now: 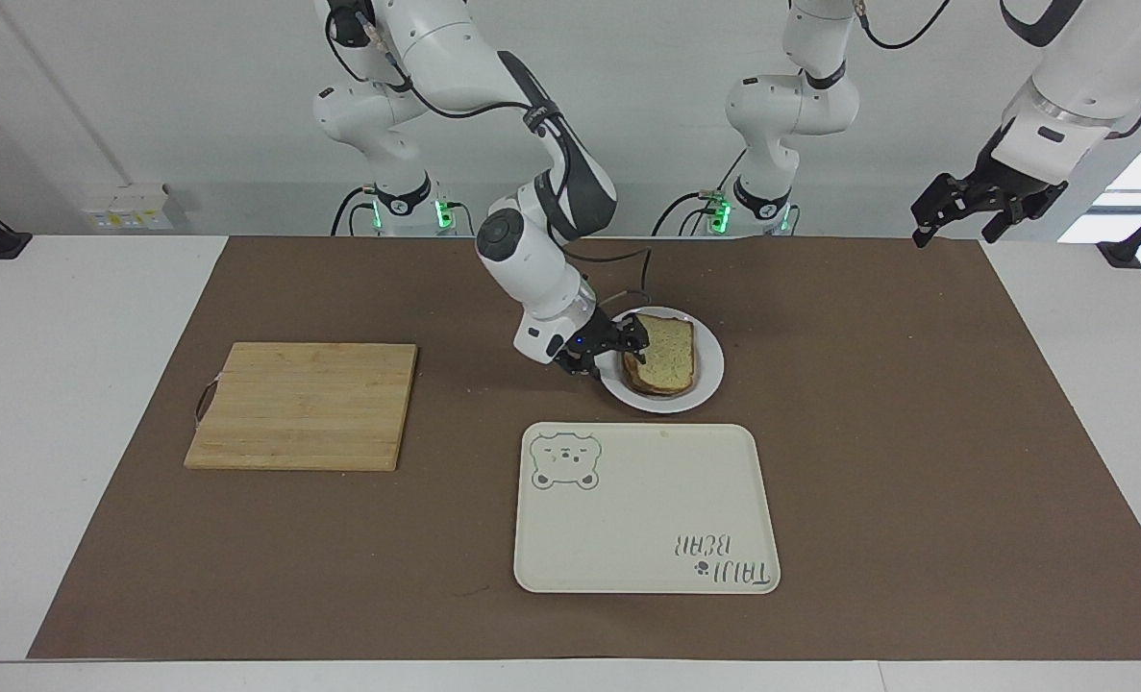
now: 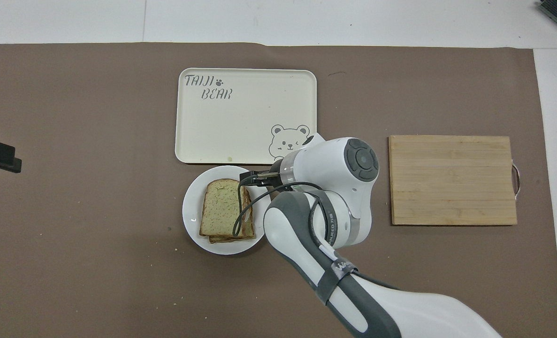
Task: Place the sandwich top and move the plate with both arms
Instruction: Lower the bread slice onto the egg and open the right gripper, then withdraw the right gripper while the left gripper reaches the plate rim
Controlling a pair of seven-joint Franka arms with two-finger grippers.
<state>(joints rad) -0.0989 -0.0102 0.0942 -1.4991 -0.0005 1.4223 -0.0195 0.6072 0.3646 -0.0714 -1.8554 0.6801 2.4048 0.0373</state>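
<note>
With the sandwich top (image 1: 667,350) lying on the stack on the plate (image 1: 709,377), near the middle of the table (image 1: 99,288) and just nearer the robots than the tray (image 1: 643,509), I judge the placing step done and the two-arm plate move next. Taking the scene largest first: the brown mat (image 1: 916,432) covers most of the table; the wooden cutting board (image 1: 304,405) lies well apart toward the right arm's end and obstructs nothing. The cream tray sits just beside the plate, so I would approach the rim from the two sides facing the arm ends, not from the tray side. The right gripper (image 1: 613,348) is low at the plate's edge beside the bread, jaws parted and holding nothing; its cable (image 2: 240,211) drapes over the slice in the overhead view, so I would back off gently to avoid dragging the top askew. The left gripper (image 1: 954,213) waits raised at its own end of the table, jaws wide and empty. The stack is slightly offset, so I would keep the plate level and both arms moving together.
</note>
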